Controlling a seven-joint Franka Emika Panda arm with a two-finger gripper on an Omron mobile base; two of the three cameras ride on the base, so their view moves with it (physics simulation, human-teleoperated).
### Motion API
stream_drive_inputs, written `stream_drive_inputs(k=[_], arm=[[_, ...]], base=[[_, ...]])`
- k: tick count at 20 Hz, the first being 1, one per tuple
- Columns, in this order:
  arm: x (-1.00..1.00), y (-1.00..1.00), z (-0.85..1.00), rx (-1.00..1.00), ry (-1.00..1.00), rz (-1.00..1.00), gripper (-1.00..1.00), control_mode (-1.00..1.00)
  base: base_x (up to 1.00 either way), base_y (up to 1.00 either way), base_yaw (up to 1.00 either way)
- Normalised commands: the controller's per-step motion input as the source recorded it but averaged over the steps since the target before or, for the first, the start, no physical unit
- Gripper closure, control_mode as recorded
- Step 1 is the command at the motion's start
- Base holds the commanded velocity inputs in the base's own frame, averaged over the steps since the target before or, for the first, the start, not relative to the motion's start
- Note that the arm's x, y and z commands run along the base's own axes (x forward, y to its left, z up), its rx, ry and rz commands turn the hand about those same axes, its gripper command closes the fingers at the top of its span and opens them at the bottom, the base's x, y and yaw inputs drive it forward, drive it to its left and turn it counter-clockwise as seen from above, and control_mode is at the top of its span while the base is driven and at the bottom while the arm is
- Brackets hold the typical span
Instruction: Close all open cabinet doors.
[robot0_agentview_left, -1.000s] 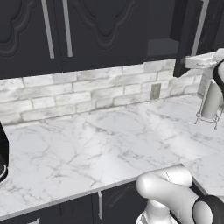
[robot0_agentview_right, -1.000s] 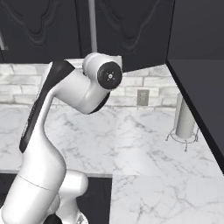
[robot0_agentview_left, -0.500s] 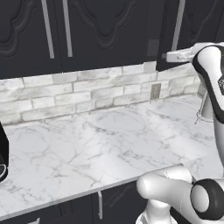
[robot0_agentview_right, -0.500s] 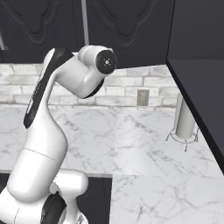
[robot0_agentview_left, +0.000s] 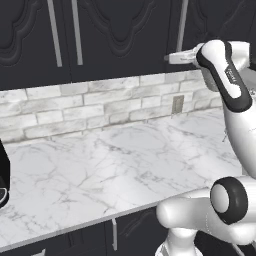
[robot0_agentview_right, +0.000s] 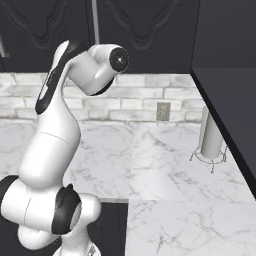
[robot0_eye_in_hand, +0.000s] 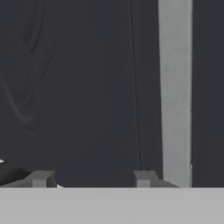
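The claw (robot0_eye_in_hand: 92, 177) shows as two grey fingertips (robot0_eye_in_hand: 41, 178) cut off at the bottom of the hand view, standing apart with nothing between them, close in front of a black door (robot0_eye_in_hand: 78, 87). A silver handle (robot0_eye_in_hand: 175, 87) runs upright just right of the right fingertip; whether they touch cannot be told. In the left base view the forearm reaches up to the doors (robot0_agentview_left: 120, 35) above the marble surface (robot0_agentview_left: 110, 170), the hand sticking out to the left. The right base view shows the arm bent upward, a stand (robot0_agentview_right: 210, 137) on the surface's right cut partly by a dark panel (robot0_agentview_right: 225, 100).
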Motion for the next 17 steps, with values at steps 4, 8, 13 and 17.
stream_drive_inputs(k=[4, 8, 13, 17], arm=[[0.77, 0.24, 0.00, 0.00, 0.00, 0.08, -1.00, -1.00], [0.78, 0.23, 0.00, 0.00, 0.00, 0.07, -1.00, -1.00], [0.71, 0.20, -0.02, 0.00, 0.00, 0.07, -1.00, -1.00], [0.54, 0.17, -0.08, 0.00, 0.00, 0.06, -1.00, -1.00]], base=[[0.00, 0.00, 0.00], [0.00, 0.00, 0.00], [0.00, 0.00, 0.00], [0.00, 0.00, 0.00]])
